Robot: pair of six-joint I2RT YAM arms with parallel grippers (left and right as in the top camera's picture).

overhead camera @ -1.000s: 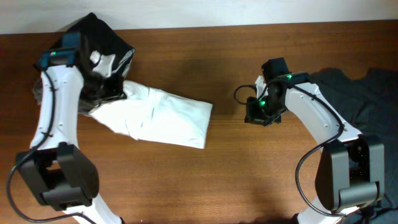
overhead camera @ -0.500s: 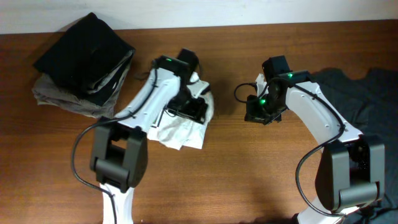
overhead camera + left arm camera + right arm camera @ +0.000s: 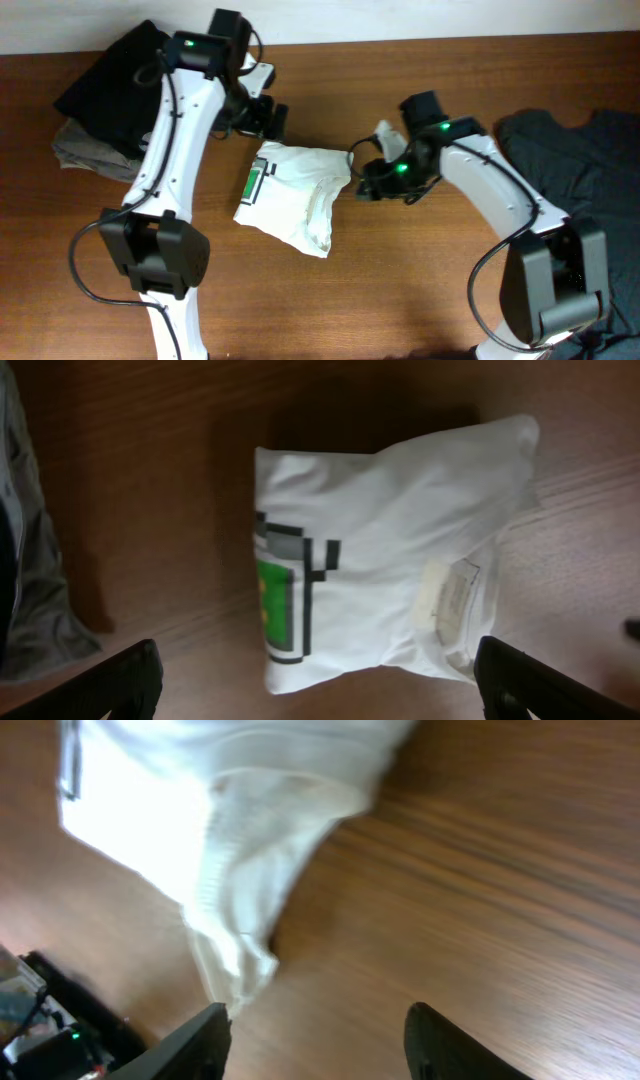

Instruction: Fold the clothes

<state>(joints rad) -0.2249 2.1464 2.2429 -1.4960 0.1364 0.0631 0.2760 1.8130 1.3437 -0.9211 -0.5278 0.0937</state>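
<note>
Overhead and wrist views, final stage of the fold. The shirt [image 3: 292, 195] lies on the counter [image 3: 400, 280] as a compact, puffy packet, with a green print [image 3: 275, 600] on one end face and a pale label [image 3: 445, 595] on top.

The left fingers [image 3: 268, 118] hover just beyond the shirt's far edge. In the left wrist view they stand wide apart [image 3: 125, 680] and hold nothing. The right fingers [image 3: 368, 185] sit just beside the shirt's right edge, also parted and empty [image 3: 200, 1040]. A loose, stretched corner [image 3: 235, 985] of the shirt trails toward one of them; whether it touches cannot be told.

A dark pile [image 3: 110, 90] lies well to the left of the shirt, and a dark garment [image 3: 570, 150] lies well to its right.

Judged step: tidying the packet.
- The trailing corner is the weak point. It probably wants tucking under or laying flat on top, not pulling outward, since thin cloth drags the layers open.
- Any grasp should bite through all layers at an edge, with the other fingers pinning the opposite side so that the packet does not slide on the smooth wood.
- The bulge suggests trapped air and creases, so a slow downward press from the middle toward the print end would likely flatten it.
- The release should be straight up, to keep a fold from snagging.
</note>
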